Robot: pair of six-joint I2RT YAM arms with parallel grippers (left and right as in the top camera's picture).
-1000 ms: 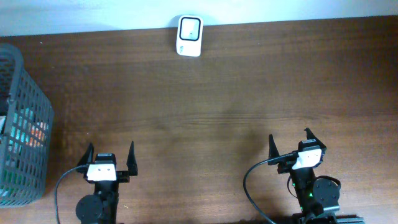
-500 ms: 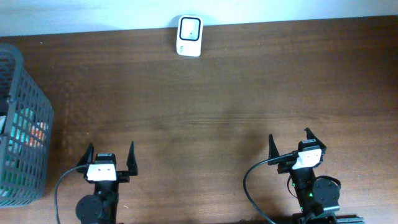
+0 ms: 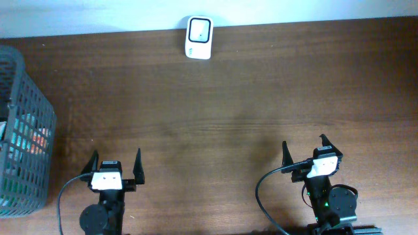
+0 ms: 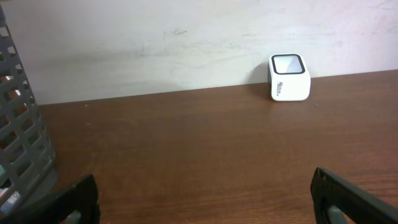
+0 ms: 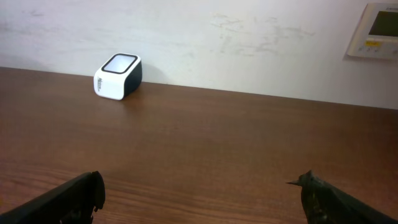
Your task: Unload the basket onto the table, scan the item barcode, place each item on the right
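Overhead shows nothing has moved in the last second: left gripper (image 3: 115,158) and right gripper (image 3: 304,143) sit open and empty near the desk's (image 3: 228,98) front edge, items (image 3: 36,137) untouched in the basket (image 3: 19,72), scanner (image 3: 198,38) at the far edge, so scanning has not started.

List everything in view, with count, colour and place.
scanner: one, white with a dark-framed window, far table edge by the wall.
basket: one, grey mesh, left table edge.
items: count unclear, orange and teal glimpsed through the mesh, inside the basket.
table: one, dark brown wood.
wall panel: one, cream, on the wall, upper right of the right wrist view.
cables: two, black, one looping beside each arm's base.
left gripper: one, black fingers, open and empty, near edge, left.
right gripper: one, black fingers, open and empty, near edge, right.
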